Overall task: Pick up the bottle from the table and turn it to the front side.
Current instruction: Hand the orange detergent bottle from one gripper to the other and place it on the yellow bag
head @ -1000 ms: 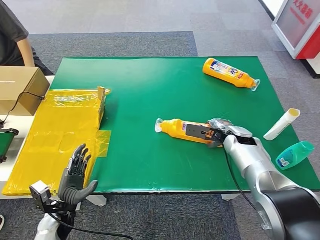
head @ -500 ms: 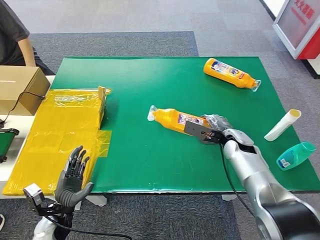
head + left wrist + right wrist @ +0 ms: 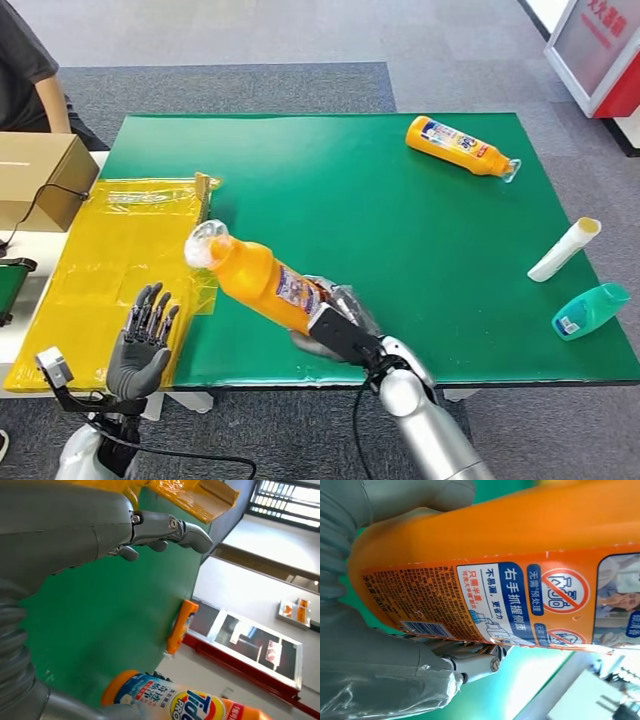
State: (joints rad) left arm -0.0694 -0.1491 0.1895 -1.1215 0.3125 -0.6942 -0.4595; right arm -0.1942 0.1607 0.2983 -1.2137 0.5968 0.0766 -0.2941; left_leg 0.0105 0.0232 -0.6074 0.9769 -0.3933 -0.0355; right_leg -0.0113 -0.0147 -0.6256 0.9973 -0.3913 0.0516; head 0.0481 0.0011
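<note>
the orange plastic detergent bottle with a printed label [image 3: 260,280] is grasped at its base by the right robot hand [image 3: 336,325] and held tilted above the near edge of the green bench [image 3: 362,190], clear cap toward the yellow plastic sheet [image 3: 121,260]. the left robot hand [image 3: 143,345] is kept released, fingers spread, just off the bench's near left corner. a second orange bottle [image 3: 460,146] is seen lying at the far right of the bench.

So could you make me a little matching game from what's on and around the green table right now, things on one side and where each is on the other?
Things:
1. orange bottle with clear cap
2. second orange bottle
3. white tube
4. teal bottle

Places:
A. lying at the table's far right part
B. held above the table by the right hand
C. lying at the table's right edge, nearest the front corner
D. lying at the right edge, just behind the teal one

Pairs: 1-B, 2-A, 3-D, 4-C
</note>
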